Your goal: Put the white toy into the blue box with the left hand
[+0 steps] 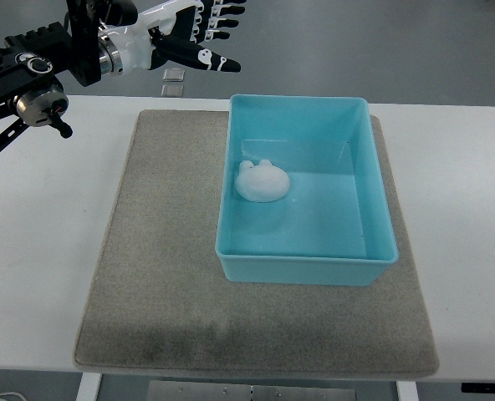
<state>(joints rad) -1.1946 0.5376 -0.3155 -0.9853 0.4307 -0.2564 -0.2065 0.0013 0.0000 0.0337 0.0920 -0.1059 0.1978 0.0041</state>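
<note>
Nearest me lies a coarse grey mat (155, 276), felt-like and rectangular, spread over the smooth white surface (38, 251). On it sits the blue box (381, 251), glossy plastic with rounded corners and sloping walls. The white toy (262, 181) already rests inside, on the floor by the left wall, a soft-looking rounded lump with two small nubs. At the far left the left hand (199, 38) hangs above the surface's far edge, fingers (218, 60) stretched out and holding nothing. The placing looks done; I'd judge it only needs to draw clear without brushing the box rim.
</note>
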